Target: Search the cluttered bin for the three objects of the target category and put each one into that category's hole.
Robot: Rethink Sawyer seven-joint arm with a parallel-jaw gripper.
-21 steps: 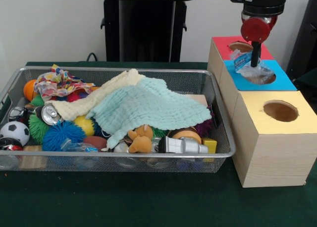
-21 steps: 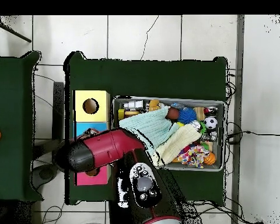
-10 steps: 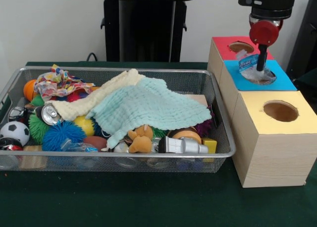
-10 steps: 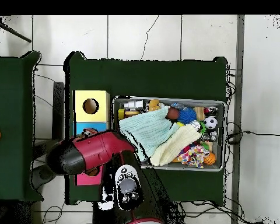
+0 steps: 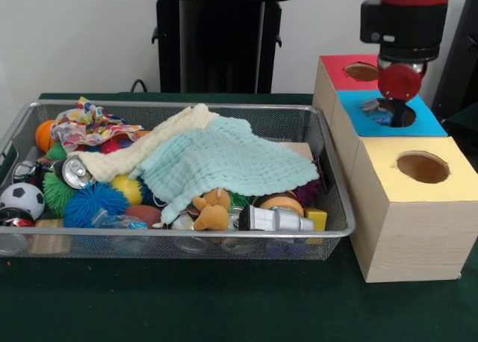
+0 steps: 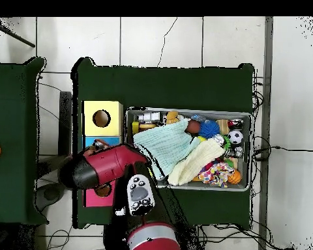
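The gripper (image 5: 399,114) hung straight down over the blue box (image 5: 422,122), its black tip dipped into the mouth of that box's hole (image 5: 388,112). Whether it was clenched or released, I cannot tell; the tip was sunk in the opening and the red wrist covered the rest. It stood there, by my reading, because the blue hole belongs to the category being sorted and the drop was being made there.

The piece being delivered showed only as a pale, crinkled scrap of clear plastic (image 5: 376,115) lying in the hole just beside the tip, glossy and thin; most of it was below the rim, so its kind could not be made out.

Beside the blue box, toward the robot, sat the red box (image 5: 337,69), its hole empty; on the other side sat the yellow box (image 5: 388,179), also empty. Next to the blue box, across a small gap, stood the wire bin (image 5: 340,200), heaped with toys under a mint cloth (image 5: 224,159) and a cream cloth (image 5: 142,154); a silver can (image 5: 75,172) and a soccer ball (image 5: 21,199) lay at its end farthest from the blue box.
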